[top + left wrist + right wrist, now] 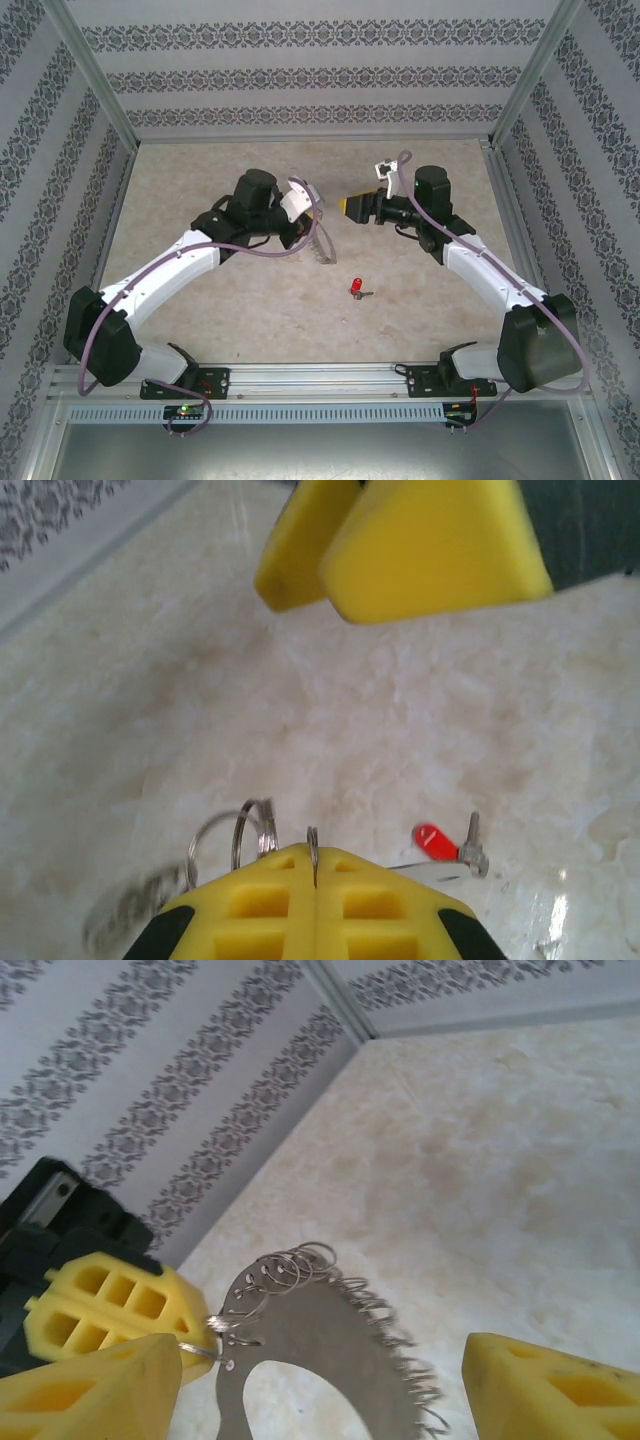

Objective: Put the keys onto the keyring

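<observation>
Left jaws tight on keyring (300, 1335), right jaws wide; red key (356, 288) on table (280, 325).

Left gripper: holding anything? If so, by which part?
The left gripper is shut on the keyring, pinching the loop's edge between its fingertips.

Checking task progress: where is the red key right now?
Top view: the red key lies loose on the table, mid-width, nearer the near edge than the keyring, which the left gripper holds.
</observation>
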`<state>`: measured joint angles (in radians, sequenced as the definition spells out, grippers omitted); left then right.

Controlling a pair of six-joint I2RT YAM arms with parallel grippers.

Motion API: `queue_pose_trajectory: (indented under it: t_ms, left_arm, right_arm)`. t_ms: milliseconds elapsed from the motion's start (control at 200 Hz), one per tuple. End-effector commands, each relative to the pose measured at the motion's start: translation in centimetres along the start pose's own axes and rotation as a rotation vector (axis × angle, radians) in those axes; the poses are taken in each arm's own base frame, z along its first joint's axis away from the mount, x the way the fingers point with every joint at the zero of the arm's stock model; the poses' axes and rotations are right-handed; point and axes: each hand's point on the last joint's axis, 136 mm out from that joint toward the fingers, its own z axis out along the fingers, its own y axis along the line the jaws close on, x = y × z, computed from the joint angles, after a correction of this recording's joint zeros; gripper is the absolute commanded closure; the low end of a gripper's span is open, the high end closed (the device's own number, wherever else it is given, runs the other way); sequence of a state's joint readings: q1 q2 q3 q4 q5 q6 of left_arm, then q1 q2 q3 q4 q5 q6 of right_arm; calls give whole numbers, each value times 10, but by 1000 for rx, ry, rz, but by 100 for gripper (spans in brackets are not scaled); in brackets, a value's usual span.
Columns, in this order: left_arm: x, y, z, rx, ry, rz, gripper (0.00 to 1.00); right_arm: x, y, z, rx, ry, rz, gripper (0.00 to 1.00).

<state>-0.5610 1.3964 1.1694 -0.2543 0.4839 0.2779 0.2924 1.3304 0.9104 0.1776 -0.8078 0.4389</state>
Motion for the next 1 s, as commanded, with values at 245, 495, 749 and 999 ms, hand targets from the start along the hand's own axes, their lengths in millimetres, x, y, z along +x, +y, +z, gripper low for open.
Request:
queue_pose_trajectory:
  t_ms: [245,495,749,999]
  left_arm:
    - [-58,-5,-27,230,-168,39,100]
    - [-63,-9,-28,292,-175,21,100]
    - [-65,-12,-25,345,-172,-12,100]
    - [-64,-11,-22,346,-166,-26,100]
  right_arm:
    - [-23,73,-2,-270,34,-82,34]
    - [-22,78,2,-282,37,-118,44]
    - [-26,77,0,-272,24,-126,57]
    - [-33,74,-26,-214,-40,-124,57]
